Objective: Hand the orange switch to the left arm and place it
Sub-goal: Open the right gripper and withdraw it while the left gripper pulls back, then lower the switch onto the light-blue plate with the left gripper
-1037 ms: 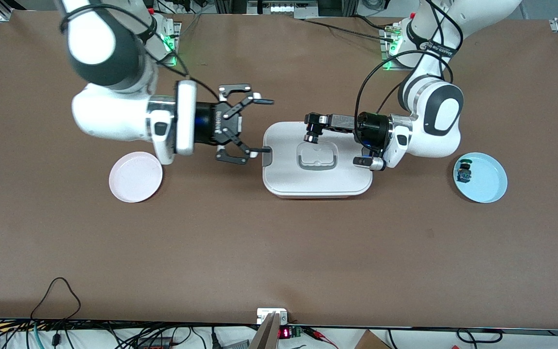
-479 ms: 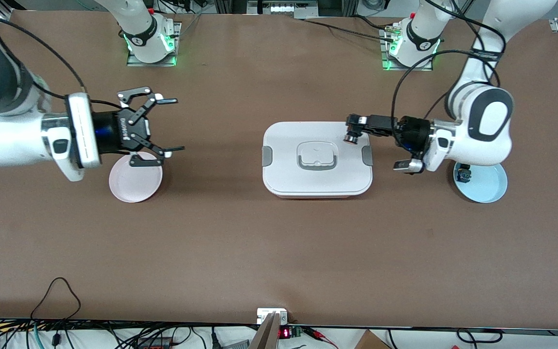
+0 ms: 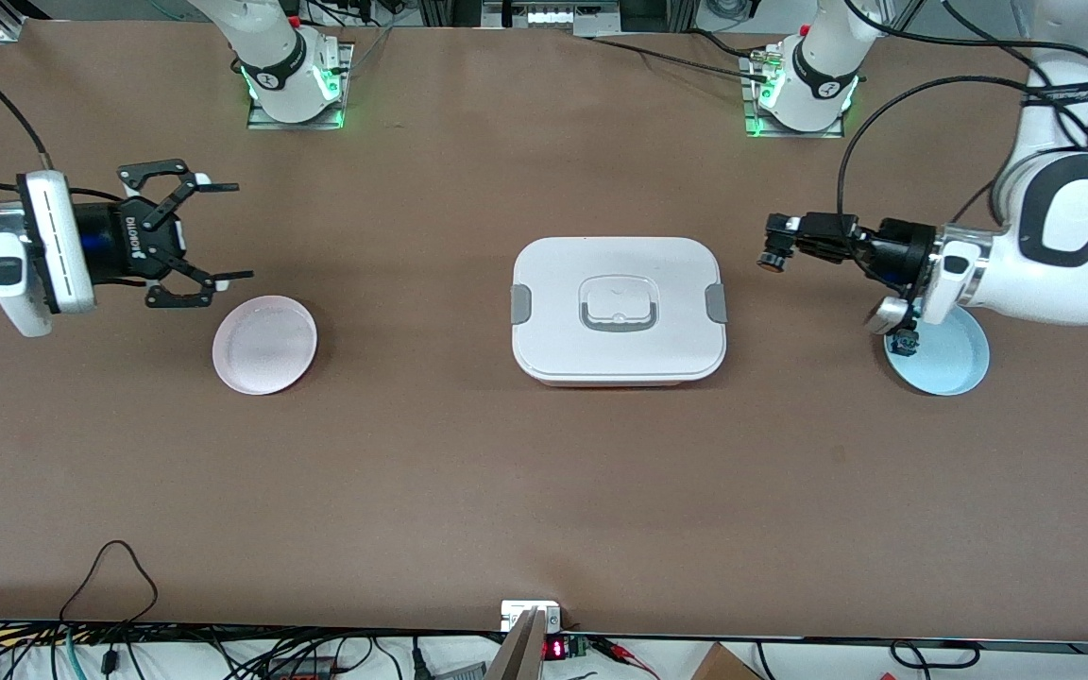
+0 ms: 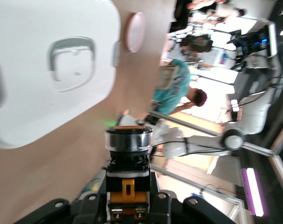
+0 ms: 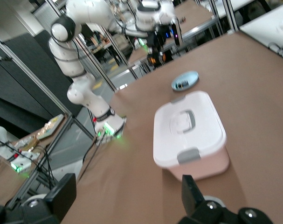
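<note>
The large white rounded-rectangle lidded box point(image 3: 619, 310) with grey side clips is sitting in the middle of the brown table point(image 3: 544, 491), squarely between the two arms. Toward the right arm's end, a small round pink plate point(image 3: 264, 344) is lying on the table, well apart from the box. Toward the left arm's end, a small round pale-blue plate point(image 3: 950, 354) is holding a small dark switch with a blue body point(image 3: 903, 343) near its rim, partly tucked under the left arm's wrist.

Open brown surface is showing between each plate and the box, and a wide bare stretch is running along the table's edge nearest the front camera, where loose black cables are hanging just off the table.

The left gripper point(image 3: 775, 247) is hovering over bare table between the box and the blue plate, its fingers pinching the tiny push-button switch with black body and round orange cap point(image 4: 128, 156); in the left wrist view the cap is pointing away from the fingers, with the box's lid point(image 4: 52, 65) off to one side. The right gripper point(image 3: 223, 231) is hanging over the table just beside the pink plate, its fingers spread wide and holding nothing, well apart from the switch.
</note>
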